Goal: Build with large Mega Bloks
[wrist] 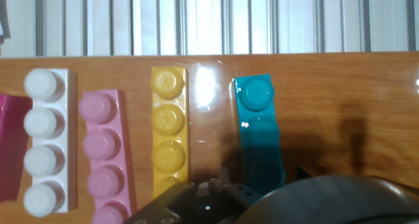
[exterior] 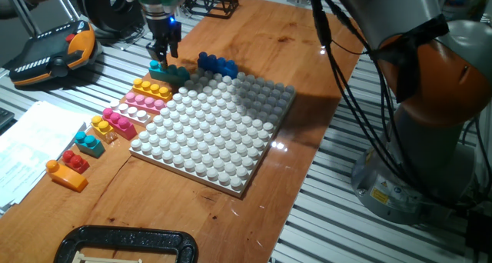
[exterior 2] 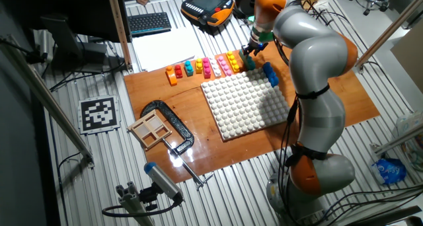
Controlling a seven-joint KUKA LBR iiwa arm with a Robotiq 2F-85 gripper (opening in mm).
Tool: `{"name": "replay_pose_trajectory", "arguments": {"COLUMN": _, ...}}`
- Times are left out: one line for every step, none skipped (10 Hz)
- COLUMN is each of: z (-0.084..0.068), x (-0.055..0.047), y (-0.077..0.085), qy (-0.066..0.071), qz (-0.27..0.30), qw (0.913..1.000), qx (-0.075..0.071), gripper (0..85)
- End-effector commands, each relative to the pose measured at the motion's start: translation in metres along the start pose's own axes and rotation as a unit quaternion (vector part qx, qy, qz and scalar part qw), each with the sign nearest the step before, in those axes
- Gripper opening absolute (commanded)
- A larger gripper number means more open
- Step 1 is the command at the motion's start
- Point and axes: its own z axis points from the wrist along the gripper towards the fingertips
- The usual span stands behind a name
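Observation:
A long teal brick (exterior: 172, 73) lies on the wooden table at the far left corner of the white baseplate (exterior: 215, 132). My gripper (exterior: 164, 55) is above it, jaws part open. In the hand view the teal brick (wrist: 259, 139) runs under my gripper (wrist: 216, 198), which hides its near end. A blue brick (exterior: 217, 64) lies just right of it. Yellow (wrist: 169, 135), pink (wrist: 105, 155) and white (wrist: 44, 139) long bricks lie in a row to the left.
Further along the row lie a magenta brick (exterior: 120, 121) and small yellow (exterior: 100, 127), teal (exterior: 90, 144), red (exterior: 74, 160) and orange (exterior: 66, 175) bricks. Papers (exterior: 31, 144) lie left of them. A black clamp (exterior 2: 173, 128) and a wooden tray (exterior 2: 149, 129) sit past the baseplate (exterior 2: 248, 104).

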Motion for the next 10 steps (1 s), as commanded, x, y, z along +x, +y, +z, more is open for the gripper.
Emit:
{"name": "replay_pose_trajectory", "arguments": {"z": 0.003, "x": -0.002, "y": 0.000, "qy": -0.001, "qz": -0.002, "qw": 1.0000, "qx": 0.000, "gripper": 51.0}}
{"name": "replay_pose_trajectory", "arguments": {"z": 0.005, "x": -0.003, "y": 0.000, "qy": -0.001, "qz": -0.002, "qw": 1.0000, "qx": -0.002, "gripper": 51.0}}
{"name": "replay_pose_trajectory", "arguments": {"z": 0.008, "x": -0.006, "y": 0.000, "qy": -0.002, "qz": -0.003, "qw": 1.0000, "qx": -0.005, "gripper": 51.0}}
{"name": "replay_pose_trajectory", "arguments": {"z": 0.012, "x": -0.008, "y": 0.001, "qy": -0.004, "qz": -0.004, "qw": 1.0000, "qx": -0.008, "gripper": 51.0}}
{"name": "replay_pose_trajectory", "arguments": {"z": 0.017, "x": -0.009, "y": 0.001, "qy": -0.004, "qz": -0.005, "qw": 0.9999, "qx": -0.011, "gripper": 51.0}}
{"name": "replay_pose_trajectory", "arguments": {"z": 0.020, "x": -0.009, "y": 0.001, "qy": -0.006, "qz": -0.006, "qw": 0.9999, "qx": -0.012, "gripper": 51.0}}
{"name": "replay_pose_trajectory", "arguments": {"z": 0.023, "x": -0.010, "y": 0.002, "qy": -0.007, "qz": -0.006, "qw": 0.9998, "qx": -0.015, "gripper": 51.0}}
{"name": "replay_pose_trajectory", "arguments": {"z": 0.026, "x": -0.012, "y": 0.002, "qy": -0.008, "qz": -0.008, "qw": 0.9998, "qx": -0.016, "gripper": 51.0}}
{"name": "replay_pose_trajectory", "arguments": {"z": 0.029, "x": -0.014, "y": 0.002, "qy": -0.010, "qz": -0.009, "qw": 0.9998, "qx": -0.017, "gripper": 51.0}}
{"name": "replay_pose_trajectory", "arguments": {"z": 0.031, "x": -0.014, "y": 0.002, "qy": -0.010, "qz": -0.012, "qw": 0.9997, "qx": -0.017, "gripper": 34.0}}
